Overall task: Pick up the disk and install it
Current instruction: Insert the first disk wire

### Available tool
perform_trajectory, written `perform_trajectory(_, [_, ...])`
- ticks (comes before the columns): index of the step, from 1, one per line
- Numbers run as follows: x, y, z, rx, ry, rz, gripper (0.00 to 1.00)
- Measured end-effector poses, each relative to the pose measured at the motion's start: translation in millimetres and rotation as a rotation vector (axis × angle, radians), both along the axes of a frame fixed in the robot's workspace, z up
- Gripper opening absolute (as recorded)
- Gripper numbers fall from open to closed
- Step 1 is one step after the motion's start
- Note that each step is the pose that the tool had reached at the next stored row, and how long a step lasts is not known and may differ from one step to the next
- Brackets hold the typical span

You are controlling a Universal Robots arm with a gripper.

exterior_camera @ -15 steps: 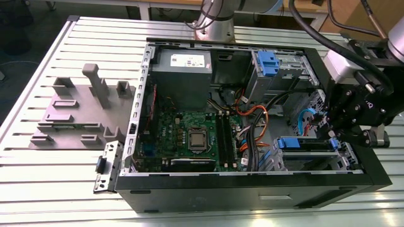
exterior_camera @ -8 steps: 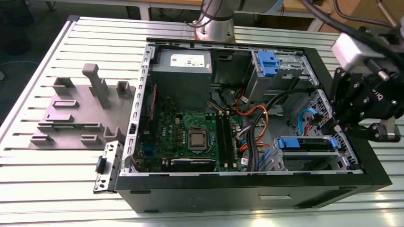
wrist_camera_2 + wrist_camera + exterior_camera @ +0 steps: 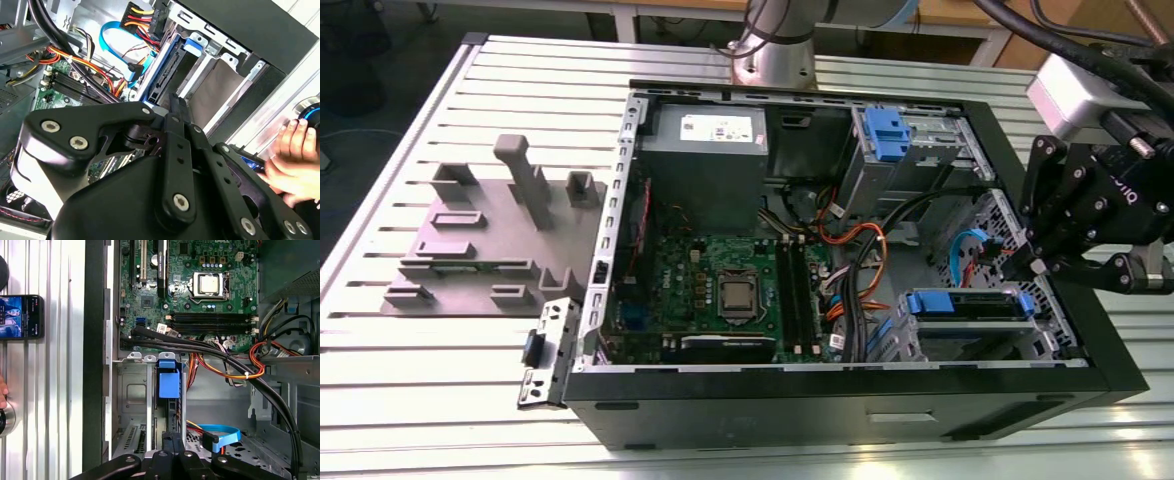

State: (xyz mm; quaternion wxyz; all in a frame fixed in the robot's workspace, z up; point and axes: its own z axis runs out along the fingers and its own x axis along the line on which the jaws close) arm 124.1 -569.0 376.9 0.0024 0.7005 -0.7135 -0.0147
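The disk point(image 3: 967, 305) sits in the drive bay at the front corner of the open computer case point(image 3: 854, 400), on the exterior view's right. Its blue end tab point(image 3: 168, 382) shows in both wrist views, and its connector edge point(image 3: 162, 80) faces the cables. My black gripper point(image 3: 1031, 268) hangs just over the disk's end nearest the case wall. Its fingers point(image 3: 175, 102) are pressed together with nothing seen between them. In the first wrist view the gripper point(image 3: 172, 437) lies right at the disk's end. Contact with the disk cannot be made out.
A second blue caddy point(image 3: 887, 135) sits in the rear bay beside the grey power supply point(image 3: 707, 150). Orange, black and blue cables point(image 3: 225, 365) run past the bay. A person's hand point(image 3: 295, 160) and a phone point(image 3: 20, 316) are outside the case. Grey fixtures point(image 3: 494, 230) stand on the table.
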Motion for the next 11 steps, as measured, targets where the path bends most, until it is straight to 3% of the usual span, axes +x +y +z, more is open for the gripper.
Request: perform_trajectory(11, [3.1, 0.4, -0.2, -0.0007, 0.0, 0.0, 0.11])
